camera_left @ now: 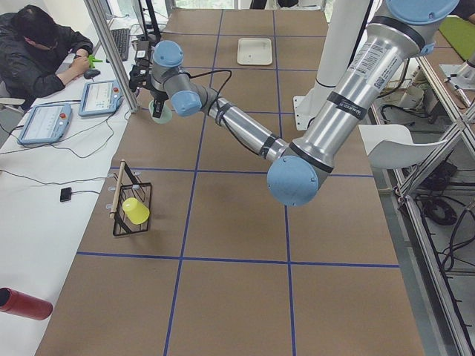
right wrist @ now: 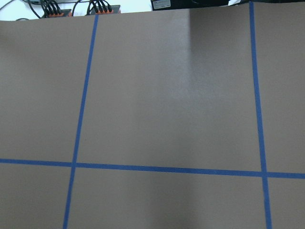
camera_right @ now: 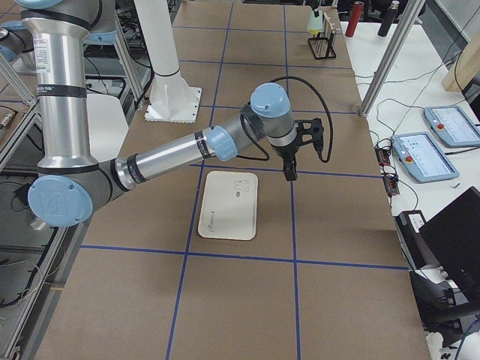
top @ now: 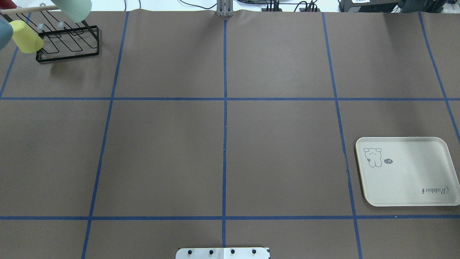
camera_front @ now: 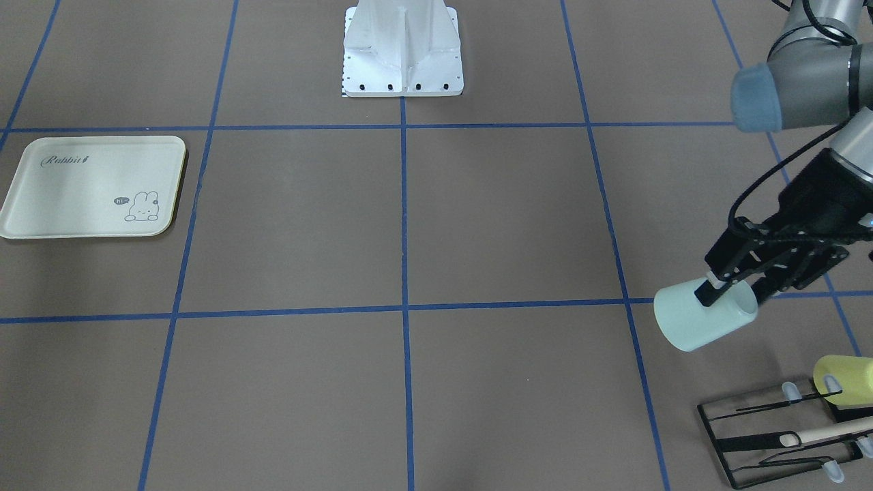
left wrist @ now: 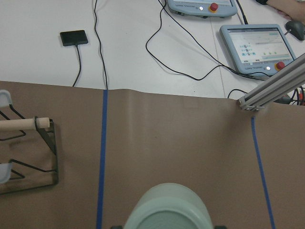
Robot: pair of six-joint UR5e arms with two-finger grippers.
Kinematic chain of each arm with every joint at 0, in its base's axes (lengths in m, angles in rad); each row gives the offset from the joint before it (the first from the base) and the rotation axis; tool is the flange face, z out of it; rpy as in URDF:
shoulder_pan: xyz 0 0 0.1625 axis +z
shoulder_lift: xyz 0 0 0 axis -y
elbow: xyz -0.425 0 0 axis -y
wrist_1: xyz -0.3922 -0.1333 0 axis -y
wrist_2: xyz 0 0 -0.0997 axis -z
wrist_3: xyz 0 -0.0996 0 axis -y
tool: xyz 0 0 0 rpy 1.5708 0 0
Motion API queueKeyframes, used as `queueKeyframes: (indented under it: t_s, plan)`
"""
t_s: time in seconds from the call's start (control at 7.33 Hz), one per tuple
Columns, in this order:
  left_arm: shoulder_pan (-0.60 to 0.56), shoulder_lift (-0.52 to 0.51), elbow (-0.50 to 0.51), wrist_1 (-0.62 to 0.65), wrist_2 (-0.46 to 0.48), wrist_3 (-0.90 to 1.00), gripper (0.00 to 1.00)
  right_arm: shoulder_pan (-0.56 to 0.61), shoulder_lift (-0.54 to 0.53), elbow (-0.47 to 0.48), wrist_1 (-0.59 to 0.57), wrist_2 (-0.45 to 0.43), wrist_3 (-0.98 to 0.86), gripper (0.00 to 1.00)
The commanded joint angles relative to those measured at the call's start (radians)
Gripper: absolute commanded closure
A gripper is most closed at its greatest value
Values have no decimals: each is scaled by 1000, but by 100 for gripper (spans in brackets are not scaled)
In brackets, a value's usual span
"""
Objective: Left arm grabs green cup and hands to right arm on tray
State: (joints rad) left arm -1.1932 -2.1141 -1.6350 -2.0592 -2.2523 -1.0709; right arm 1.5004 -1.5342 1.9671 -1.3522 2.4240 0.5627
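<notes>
Tapering pale green cup (camera_front: 689,324), w/o handle

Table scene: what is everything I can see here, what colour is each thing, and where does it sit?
table: 1, brown with a blue tape grid, under everything
tray: 1, cream, on the table at the robot's right
rack: 1, black wire, far corner at the robot's left
yellow cup: 1, yellow-green, on the rack
green cup: 1, pale mint, lifted and tilted near the rack
pendants: 2, grey-blue, on the white bench
operator: 1, dark jacket, seated at the bench
base: 1, white, middle of the table's robot side
left gripper: 1, black, shut on the green cup
right gripper: 1, black, above the table beside the tray; open
</notes>
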Motion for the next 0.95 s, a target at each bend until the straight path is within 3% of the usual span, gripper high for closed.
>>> queueKeyframes:
  t_s: [0.0,0.27,0.68,0.82]
  plan:
    - [78,-1,-77,-36,72,-171,100,-89,39,38,141,-2,258,0]
    - [144,-4,-155,-35,109,-280,100,-199,55,-17,524,-26,625,0]
    - [242,-10,-273,-50,137,-467,100,-285,92,-34,763,-54,842,0]
    - [304,-12,-310,-79,207,-531,100,-327,109,-31,847,-92,947,0]
